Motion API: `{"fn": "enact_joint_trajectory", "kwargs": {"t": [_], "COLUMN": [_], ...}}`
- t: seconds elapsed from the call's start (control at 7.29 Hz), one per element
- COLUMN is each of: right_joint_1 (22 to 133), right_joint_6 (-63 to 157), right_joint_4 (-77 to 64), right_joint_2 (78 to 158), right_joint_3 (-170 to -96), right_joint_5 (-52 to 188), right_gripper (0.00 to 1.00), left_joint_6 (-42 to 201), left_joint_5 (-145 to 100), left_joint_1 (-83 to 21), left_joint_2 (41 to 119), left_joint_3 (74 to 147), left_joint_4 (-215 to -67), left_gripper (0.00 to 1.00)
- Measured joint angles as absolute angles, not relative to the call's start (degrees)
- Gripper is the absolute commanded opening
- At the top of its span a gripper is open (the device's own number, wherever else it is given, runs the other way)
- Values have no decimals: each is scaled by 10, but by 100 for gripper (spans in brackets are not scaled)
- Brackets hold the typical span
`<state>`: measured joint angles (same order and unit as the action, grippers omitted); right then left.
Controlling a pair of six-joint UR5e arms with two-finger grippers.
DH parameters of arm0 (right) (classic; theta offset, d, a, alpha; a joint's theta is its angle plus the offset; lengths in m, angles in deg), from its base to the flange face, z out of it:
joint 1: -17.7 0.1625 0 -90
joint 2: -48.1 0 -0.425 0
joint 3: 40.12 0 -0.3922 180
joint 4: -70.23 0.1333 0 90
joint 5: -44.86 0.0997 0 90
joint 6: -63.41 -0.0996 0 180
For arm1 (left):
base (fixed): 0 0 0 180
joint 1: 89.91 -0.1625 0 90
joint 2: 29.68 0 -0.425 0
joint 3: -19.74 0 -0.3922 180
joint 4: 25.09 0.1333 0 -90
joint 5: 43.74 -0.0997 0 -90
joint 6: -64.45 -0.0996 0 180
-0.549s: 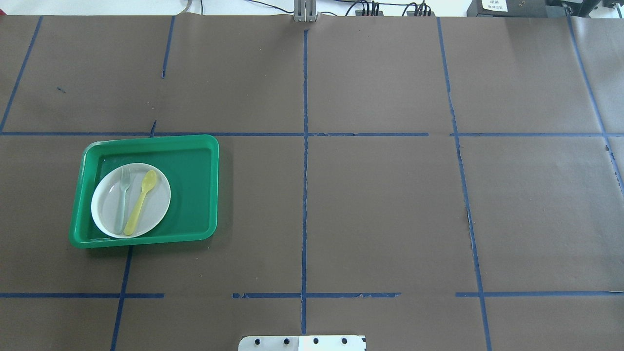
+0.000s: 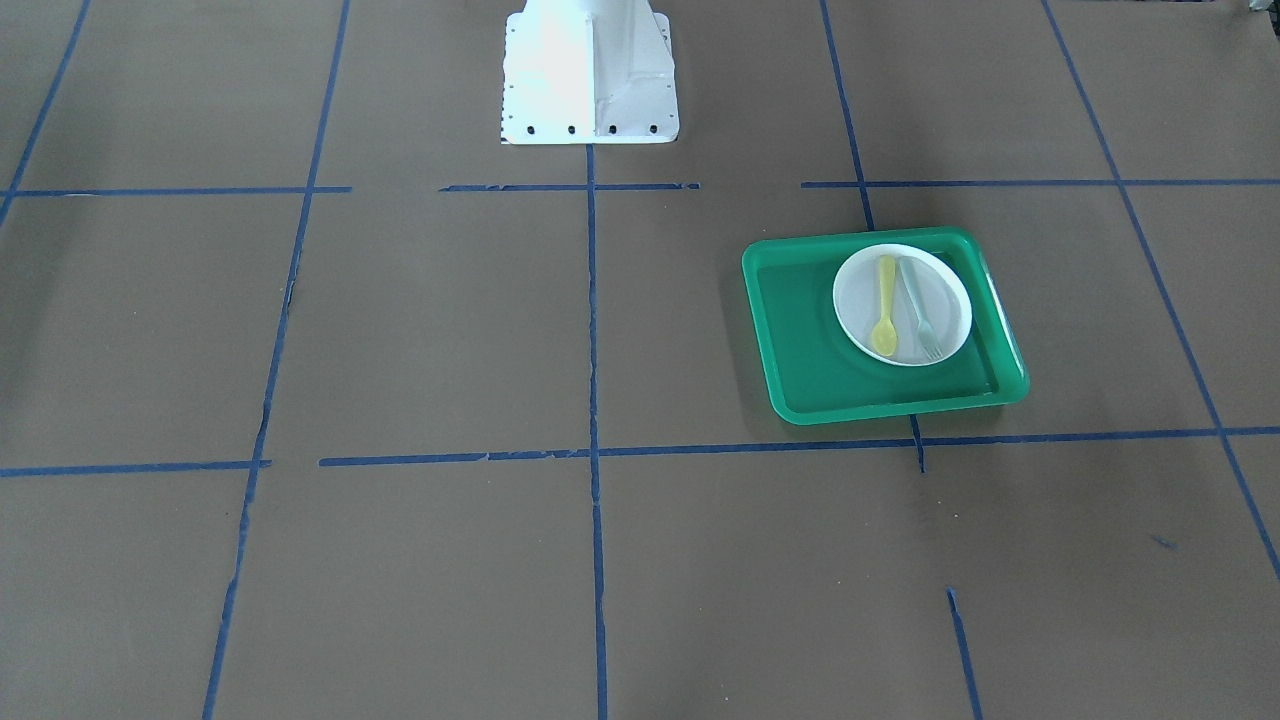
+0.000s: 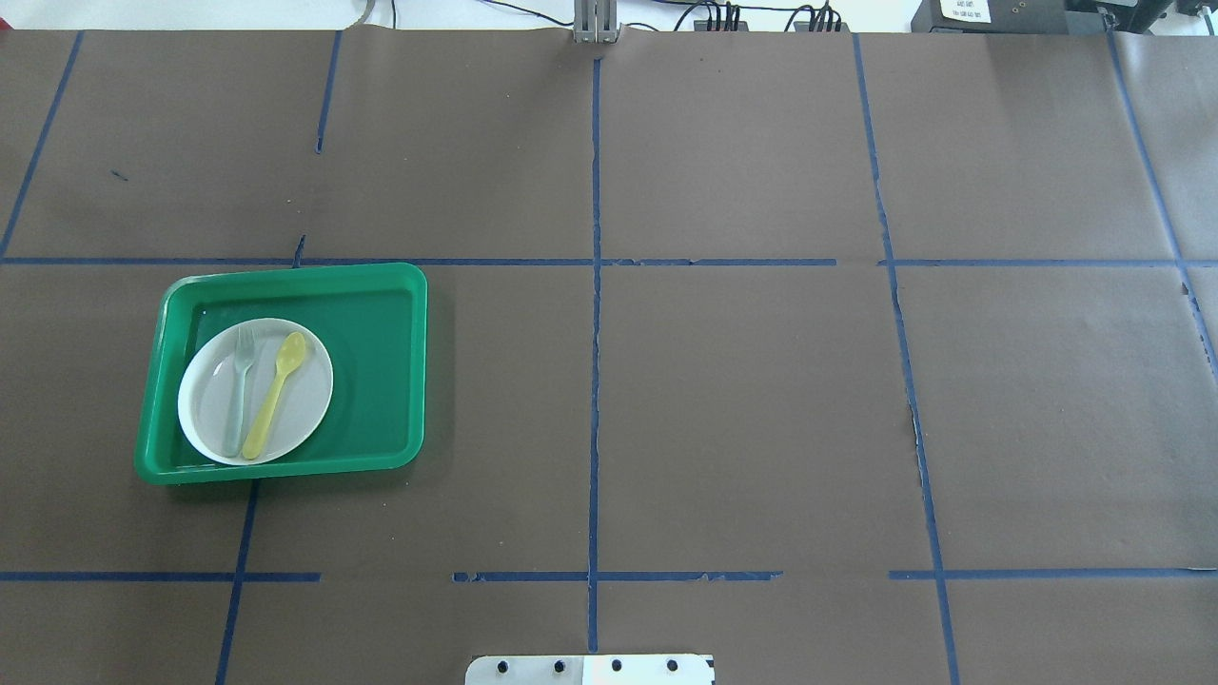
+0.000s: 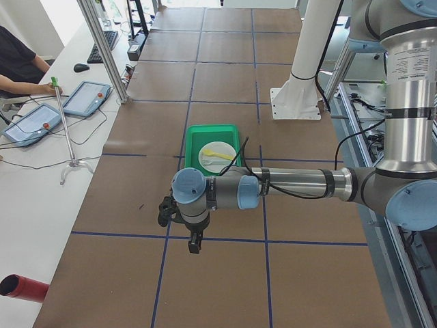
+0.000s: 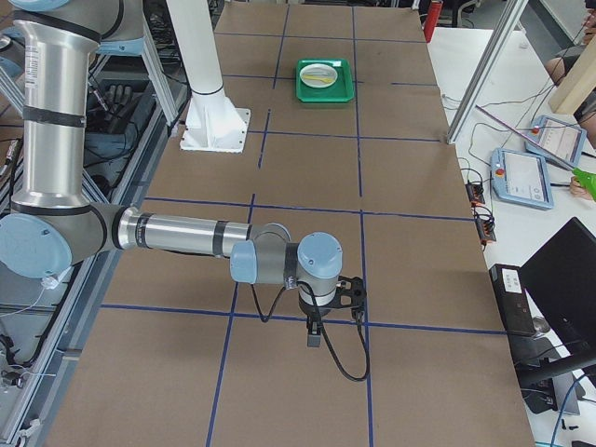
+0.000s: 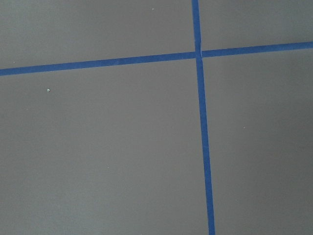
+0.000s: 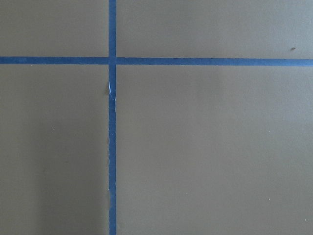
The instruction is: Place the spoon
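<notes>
The pale yellow spoon (image 3: 276, 395) lies on a white plate (image 3: 306, 404) beside a grey-green fork (image 3: 238, 390), inside a green tray (image 3: 381, 362) on the table's left half. The front-facing view shows the same spoon (image 2: 885, 310), plate (image 2: 950, 300) and tray (image 2: 800, 340). My left gripper (image 4: 194, 247) shows only in the exterior left view, hanging above the table nearer that camera than the tray; I cannot tell if it is open. My right gripper (image 5: 314, 340) shows only in the exterior right view, far from the tray (image 5: 323, 79); I cannot tell its state.
The brown table cover carries a grid of blue tape lines (image 3: 595, 381). The robot's white base (image 2: 588, 70) stands at the table's near edge. Both wrist views show only table cover and tape. Operators' tablets (image 4: 89, 96) lie on a side desk.
</notes>
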<state>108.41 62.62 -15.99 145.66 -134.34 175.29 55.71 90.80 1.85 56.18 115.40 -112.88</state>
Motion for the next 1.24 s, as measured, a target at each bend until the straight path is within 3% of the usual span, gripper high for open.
{"fn": "enact_joint_trajectory", "kwargs": {"t": [0.41,0.96,1.24], "right_joint_1": [1084,1084,1084], "right_joint_6": [626,626,626], "right_joint_4": [-160,-160,-160], "right_joint_2": [1457,1457,1457], "right_joint_3": [-1343,-1343,-1343], "right_joint_5": [1753,1753,1753], "right_gripper": [100,100,100], "left_joint_6": [641,877,1016], "left_joint_5": [904,897,870], "left_joint_1": [-27,-188,-280], "left_joint_2": [571,618,672], "left_joint_3": [1206,1297,1307], "left_joint_4": [-1163,-1187,-1185], "left_gripper": [100,100,100]}}
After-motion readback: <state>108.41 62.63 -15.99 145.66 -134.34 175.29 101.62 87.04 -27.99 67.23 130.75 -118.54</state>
